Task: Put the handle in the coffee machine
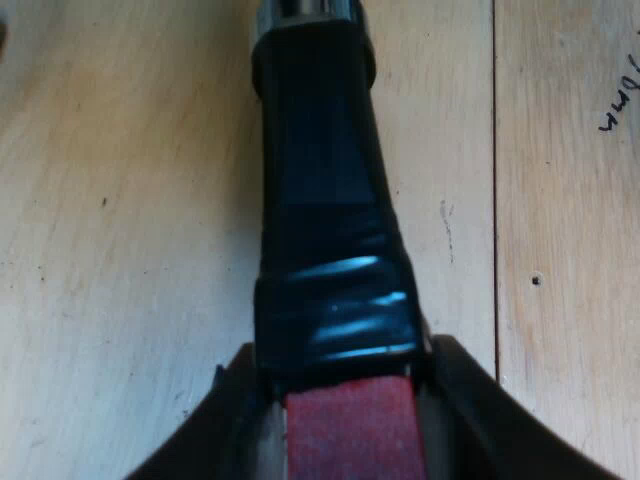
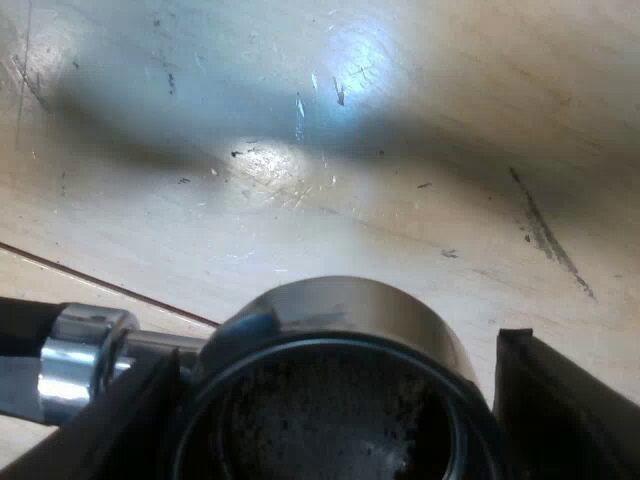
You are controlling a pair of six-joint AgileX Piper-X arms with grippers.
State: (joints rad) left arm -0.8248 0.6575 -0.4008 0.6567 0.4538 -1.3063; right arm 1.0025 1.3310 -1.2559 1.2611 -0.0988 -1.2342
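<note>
- The left fingers (image 1: 500,420) are clamped on the handle (image 1: 320,200), right at its red end (image 1: 350,430). The red is squeezed between them, and the dark shaft runs straight ahead to a metal collar (image 1: 305,8).
- Beneath it is the bare wooden table (image 1: 120,220). I cannot tell whether the handle rests on it or hangs just above.
- Over to the other arm: the right fingers (image 2: 560,400) stand spread wide, one on each side of the basket (image 2: 350,300), and they are not squeezing. A sliver of table shows between the basket wall and one finger.
- The basket sits upright, mouth up, with dark coffee grounds (image 2: 320,420) inside. The chrome neck (image 2: 85,355) leads off just past the other finger.
- So the whole holder (image 2: 260,320) lies between the two pairs of fingers, and the lock-in at the coffee machine is not yet done.
- Risk one: the grip is at the very tip of the handle, far from the heavy basket. That leverage could make the holder droop or twist between the fingers on the lift.
- Risk two: any tilt, and the grounds spill over the rim.
- Risk three: the right fingers straddle the basket. If the left arm lifts before they clear, the wall or neck knocks a finger and jars the grasp.
- Risk four: a holder that has turned in the grip would meet the coffee machine crooked and likely fail to seat.
</note>
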